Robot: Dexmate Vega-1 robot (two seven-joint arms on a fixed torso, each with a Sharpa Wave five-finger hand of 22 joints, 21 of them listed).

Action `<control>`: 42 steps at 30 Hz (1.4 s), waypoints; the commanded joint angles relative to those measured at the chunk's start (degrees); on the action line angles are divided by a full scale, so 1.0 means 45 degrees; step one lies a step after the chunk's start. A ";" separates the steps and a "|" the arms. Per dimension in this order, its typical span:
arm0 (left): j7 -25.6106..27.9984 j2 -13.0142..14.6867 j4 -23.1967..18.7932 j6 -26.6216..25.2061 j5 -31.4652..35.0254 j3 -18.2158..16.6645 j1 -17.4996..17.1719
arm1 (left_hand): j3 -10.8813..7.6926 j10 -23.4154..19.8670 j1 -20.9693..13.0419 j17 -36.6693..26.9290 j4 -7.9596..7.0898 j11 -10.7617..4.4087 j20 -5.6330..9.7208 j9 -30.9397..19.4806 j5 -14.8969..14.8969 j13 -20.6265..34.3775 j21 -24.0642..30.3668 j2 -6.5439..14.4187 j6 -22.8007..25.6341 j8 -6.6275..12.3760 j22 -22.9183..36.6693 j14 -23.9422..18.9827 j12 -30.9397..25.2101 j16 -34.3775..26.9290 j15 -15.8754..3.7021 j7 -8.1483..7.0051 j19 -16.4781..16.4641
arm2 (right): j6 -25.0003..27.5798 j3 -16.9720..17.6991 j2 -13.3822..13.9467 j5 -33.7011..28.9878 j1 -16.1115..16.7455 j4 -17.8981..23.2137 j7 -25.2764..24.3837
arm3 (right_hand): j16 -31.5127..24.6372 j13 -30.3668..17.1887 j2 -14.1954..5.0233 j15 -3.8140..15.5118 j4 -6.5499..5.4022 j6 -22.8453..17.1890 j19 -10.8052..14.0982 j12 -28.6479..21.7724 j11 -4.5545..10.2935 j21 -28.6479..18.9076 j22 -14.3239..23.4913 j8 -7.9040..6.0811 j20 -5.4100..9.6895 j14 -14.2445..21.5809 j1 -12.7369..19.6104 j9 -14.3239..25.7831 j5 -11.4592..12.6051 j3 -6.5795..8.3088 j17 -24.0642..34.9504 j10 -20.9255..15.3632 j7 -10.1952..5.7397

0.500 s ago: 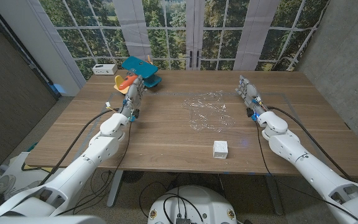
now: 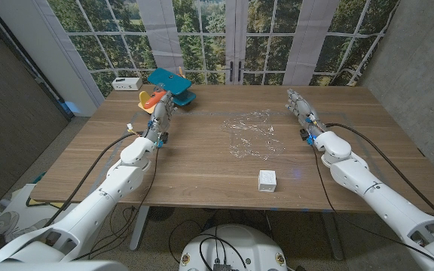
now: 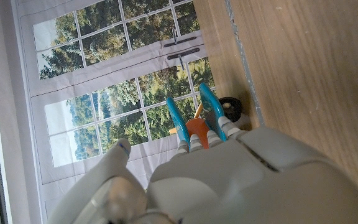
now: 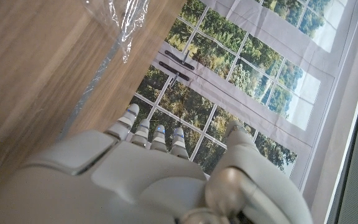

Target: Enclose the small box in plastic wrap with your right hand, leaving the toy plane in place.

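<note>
Plainly, small box [image 2: 267, 181] near front edge, well apart from right robot hand [image 2: 300, 105], fingers straight, empty.

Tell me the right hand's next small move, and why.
Probably swing the right hand in and down toward the small box near the table's front edge. It holds nothing and sits beyond the plastic wrap, which lies flat with the box apart from it. The toy plane sits far off by the left hand.

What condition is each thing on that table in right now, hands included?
small box: closed, unwrapped, near the table's front edge.
plastic wrap: spread out, crinkled, mid-table.
toy plane: at the far edge, by the left hand.
left hand: holds nothing.
right hand: holds nothing, beside the wrap.
</note>
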State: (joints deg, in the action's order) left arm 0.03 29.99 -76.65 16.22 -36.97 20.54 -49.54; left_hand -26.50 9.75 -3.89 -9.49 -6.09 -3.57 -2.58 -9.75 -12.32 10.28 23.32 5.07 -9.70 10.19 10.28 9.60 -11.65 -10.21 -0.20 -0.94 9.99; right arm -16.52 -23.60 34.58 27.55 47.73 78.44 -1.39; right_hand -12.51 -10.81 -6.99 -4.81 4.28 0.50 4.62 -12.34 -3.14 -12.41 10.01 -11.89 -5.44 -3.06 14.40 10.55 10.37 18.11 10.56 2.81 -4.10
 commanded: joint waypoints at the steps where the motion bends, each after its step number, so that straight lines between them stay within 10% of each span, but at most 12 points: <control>1: -0.0075 -0.0002 0.0014 -0.0144 0.0047 0.0123 0.0154 | -0.0060 0.1794 -0.0027 -0.0058 0.0019 0.0018 -0.0124 -0.0023 -0.0062 0.0012 0.0048 0.0105 -0.2615 0.0052 0.0026 0.2597 -0.0037 -0.0101 0.0062 -0.0111 0.1592 | 0.1267 -0.0340 0.1560 -0.2485 0.0334 0.2068 -0.0982 | -0.0098 -0.0061 0.0178 -0.0032 0.0028 -0.0142 0.0058 -0.0076 0.0007 -0.0053 0.0056 -0.0091 -0.0042 0.0173 -0.0010 0.0034 -0.0029 -0.0028 0.0047 -0.0181 -0.0035; 42: -0.0566 -0.0129 0.0430 -0.0188 0.0065 0.0327 0.0660 | 0.0005 0.1761 -0.0061 -0.0069 0.0075 0.0125 -0.0362 -0.0047 -0.0058 0.0025 -0.0009 0.0084 -0.2197 0.0151 0.0052 0.2107 0.0004 -0.0130 0.0269 -0.0599 0.1188 | 0.2430 -0.0294 0.3507 -0.8105 0.1074 0.6296 -0.2156 | -0.0499 -0.0100 0.0275 0.0553 0.0355 -0.2726 0.1826 -0.0568 0.0028 -0.0388 0.0092 -0.0478 0.0070 0.2783 0.0170 0.0063 0.0148 0.0047 0.0067 -0.2935 0.0198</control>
State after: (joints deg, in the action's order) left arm -2.25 29.59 -74.86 15.47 -36.75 21.78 -46.89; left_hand -26.50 9.74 -3.89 -9.47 -6.09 -3.56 -3.93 -9.72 -12.31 10.28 23.30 5.07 -9.80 10.41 10.26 9.98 -11.63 -10.61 0.63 -3.09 9.83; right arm -6.26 -25.25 48.82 -2.07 51.69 102.47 -9.75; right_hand -14.42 -11.07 -6.11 -2.45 5.27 -10.44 11.89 -14.42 -2.84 -13.78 10.29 -13.57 -5.13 8.36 14.58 10.53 10.62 18.17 10.55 -9.24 -3.41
